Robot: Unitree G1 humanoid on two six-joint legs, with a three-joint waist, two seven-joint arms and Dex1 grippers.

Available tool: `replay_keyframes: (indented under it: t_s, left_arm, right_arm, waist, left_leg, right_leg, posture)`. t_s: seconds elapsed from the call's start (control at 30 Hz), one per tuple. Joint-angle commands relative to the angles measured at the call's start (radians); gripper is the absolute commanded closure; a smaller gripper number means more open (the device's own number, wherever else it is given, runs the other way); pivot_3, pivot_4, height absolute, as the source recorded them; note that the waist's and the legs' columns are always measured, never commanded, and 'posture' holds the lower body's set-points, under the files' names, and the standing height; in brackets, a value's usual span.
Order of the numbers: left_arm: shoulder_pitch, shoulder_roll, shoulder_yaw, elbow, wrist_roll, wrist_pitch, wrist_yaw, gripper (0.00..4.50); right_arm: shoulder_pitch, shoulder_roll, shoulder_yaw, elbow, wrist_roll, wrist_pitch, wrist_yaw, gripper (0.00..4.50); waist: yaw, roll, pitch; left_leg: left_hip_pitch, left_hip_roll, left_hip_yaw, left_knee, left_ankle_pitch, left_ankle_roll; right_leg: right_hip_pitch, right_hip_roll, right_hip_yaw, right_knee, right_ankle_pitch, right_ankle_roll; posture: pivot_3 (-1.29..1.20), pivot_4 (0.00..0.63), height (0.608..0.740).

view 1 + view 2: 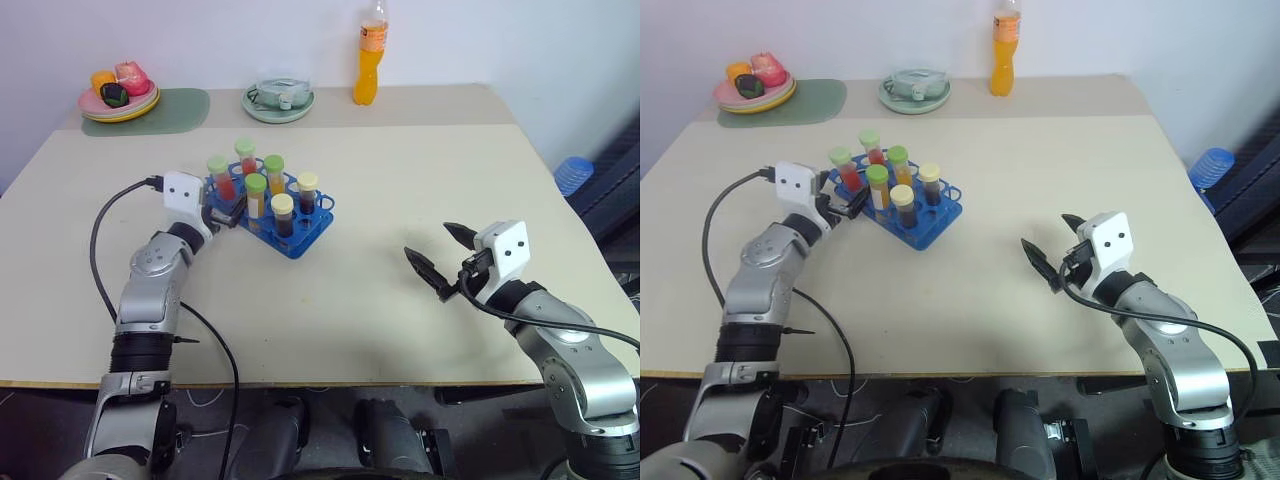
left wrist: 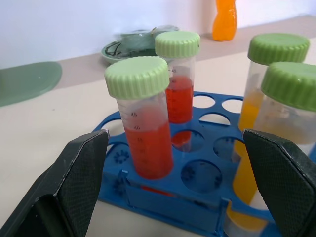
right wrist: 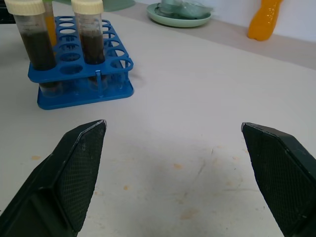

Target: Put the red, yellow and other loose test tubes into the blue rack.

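All six test tubes [image 1: 262, 185] are standing upright in the blue rack [image 1: 300, 235] on the table [image 1: 380, 290]. The left gripper [image 1: 228, 215] is waiting wide open just beside the rack, and the right gripper [image 1: 440, 255] is hanging open and empty, well apart. The tubes are looking light, stiff and smooth, so I would be gripping below the ribbed cap.

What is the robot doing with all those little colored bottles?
It is sorting test tubes into the blue rack on the table. Six tubes stand upright in the rack: two red and two yellow with green caps, two dark brown with cream caps. The left gripper is open right beside the rack, its fingers spread on either side of a red tube without touching it. The right gripper is open and empty over bare table, off to the rack's right.
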Motion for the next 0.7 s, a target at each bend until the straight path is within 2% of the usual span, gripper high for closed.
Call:
replay_keyframes:
  t_s: [0.03, 0.23, 0.7]
  left_arm:
    - [-0.039, 0.003, 0.008, 0.030, 0.035, -0.052, 0.038, 0.08]
    - [-0.054, 0.006, -0.004, 0.080, 0.060, -0.066, 0.055, 0.08]
    - [-0.006, -0.013, -0.099, -0.001, 0.019, -0.040, -0.166, 0.08]
  right_arm:
    - [-0.002, 0.004, -0.018, -0.045, 0.011, 0.000, -0.007, 0.00]
    - [-0.002, 0.002, -0.020, -0.050, 0.013, 0.006, -0.012, 0.00]
    - [0.028, -0.009, -0.049, -0.062, 0.015, 0.002, -0.003, 0.00]
  waist:
    - [-0.002, 0.000, 0.000]
    - [-0.004, 0.000, 0.000]
    - [0.009, 0.000, 0.000]
  left_leg:
    - [0.000, 0.000, 0.000, 0.000, 0.000, 0.000]
    - [0.000, 0.000, 0.000, 0.000, 0.000, 0.000]
    - [0.000, -0.001, 0.000, 0.000, 0.000, 0.000]
  right_leg:
    - [0.000, 0.000, 0.000, 0.000, 0.000, 0.000]
    - [-0.001, 0.000, 0.000, 0.000, 0.000, 0.000]
    - [0.000, -0.001, 0.000, 0.000, 0.000, 0.000]
  posture:
    - [0.00, 0.150, 0.740]
    - [0.00, 0.150, 0.740]
    - [0.00, 0.150, 0.740]
